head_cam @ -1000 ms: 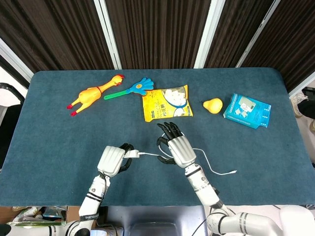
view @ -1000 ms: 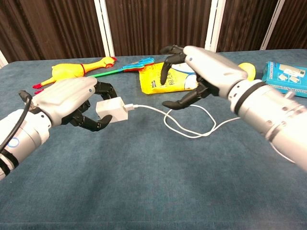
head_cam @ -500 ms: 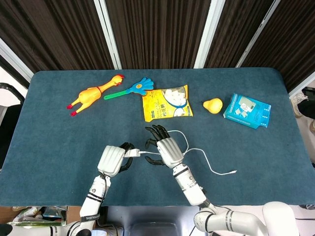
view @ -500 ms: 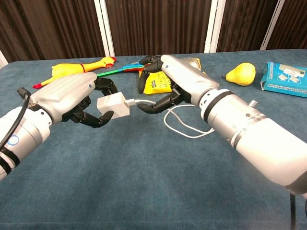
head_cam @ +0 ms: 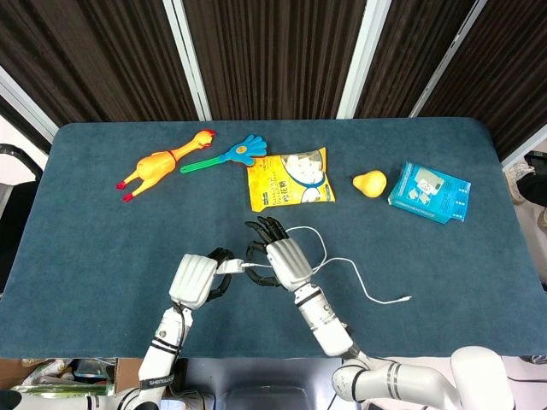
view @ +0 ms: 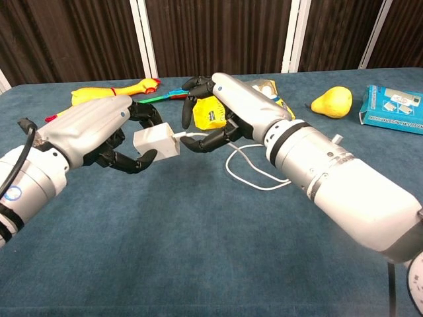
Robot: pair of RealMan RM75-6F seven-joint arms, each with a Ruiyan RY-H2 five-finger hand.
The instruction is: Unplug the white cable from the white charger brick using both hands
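Note:
The white charger brick (view: 155, 142) is gripped in my left hand (view: 99, 132), just above the blue table; in the head view, brick (head_cam: 229, 266) and left hand (head_cam: 195, 279) sit near the front edge. The white cable (view: 258, 178) is plugged into the brick's right face at its plug (view: 188, 137), then loops over the cloth to a free end (head_cam: 408, 298). My right hand (view: 231, 105) arches over the plug, fingers above and thumb below, with a small gap still showing. From above, the right hand (head_cam: 286, 260) is right against the brick.
At the back lie a yellow rubber chicken (head_cam: 158, 164), a blue and green clapper toy (head_cam: 231, 155) and a yellow snack bag (head_cam: 289, 178). A yellow pear (head_cam: 370, 183) and a blue box (head_cam: 430, 192) sit at the back right.
My right hand has moved left from above the cable loop to the plug at the brick, its fingers now curling around it. The left hand still holds the brick in place.

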